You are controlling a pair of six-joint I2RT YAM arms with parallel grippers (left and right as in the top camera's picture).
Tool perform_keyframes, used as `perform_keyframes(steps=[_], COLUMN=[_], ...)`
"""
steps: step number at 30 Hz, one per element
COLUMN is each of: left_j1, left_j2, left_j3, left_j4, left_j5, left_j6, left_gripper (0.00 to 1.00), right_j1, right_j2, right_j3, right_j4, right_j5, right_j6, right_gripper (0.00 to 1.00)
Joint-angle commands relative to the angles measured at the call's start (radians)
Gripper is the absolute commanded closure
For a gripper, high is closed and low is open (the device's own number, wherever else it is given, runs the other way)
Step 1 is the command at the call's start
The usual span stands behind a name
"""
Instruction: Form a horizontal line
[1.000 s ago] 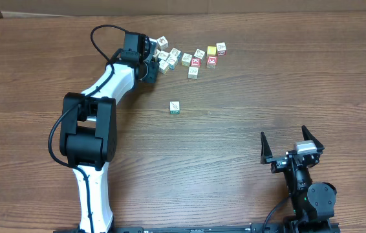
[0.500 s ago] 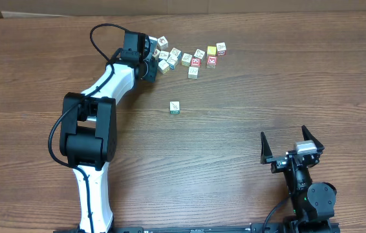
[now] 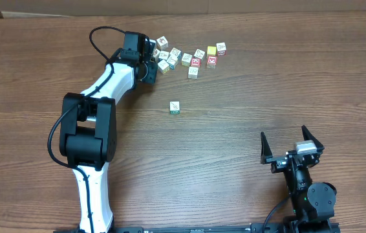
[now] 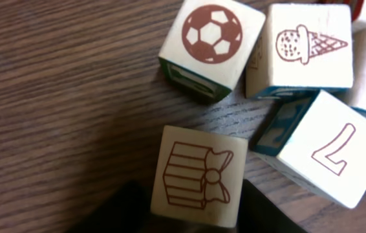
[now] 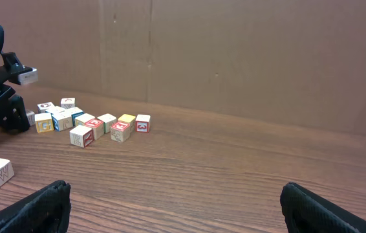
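While the outstretched left gripper (image 4: 196, 204) flanks a gift-box cube (image 4: 199, 171), hold unclear, the right gripper (image 3: 284, 134) gapes empty.

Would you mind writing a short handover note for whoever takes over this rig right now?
The left gripper is at the left end of the loose cluster of cubes, its fingers either side of the gift-box cube. Whether it is clamped cannot be told.
The right gripper is open and empty, at the near right of the table.
The cluster lies at the far side. One white-green cube sits alone nearer the middle.
Done: no straight row yet.
Left: set cubes edge to edge in a horizontal line.
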Motion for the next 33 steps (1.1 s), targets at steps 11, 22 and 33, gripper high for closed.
perform_keyframes(steps=[11, 22, 33], left_j1=[0.0, 0.0, -0.003], left_j2=[-0.004, -0.004, -0.037], left_j3=[0.004, 0.004, 0.004], left_j4=[0.118, 0.09, -0.01], left_j5=[-0.004, -0.003, -0.007], left_j6=[-0.008, -0.008, -0.061], left_gripper=[0.48, 0.64, 0.62], right_j1=[0.004, 0.004, 0.004], right_j2=[-0.01, -0.01, -0.01], right_j3=[-0.011, -0.011, -0.011], right_j4=[0.005, 0.005, 0.005], right_j5=[-0.006, -0.006, -0.006], right_j6=[-0.001, -0.001, -0.001], right_gripper=[0.0, 0.0, 0.0])
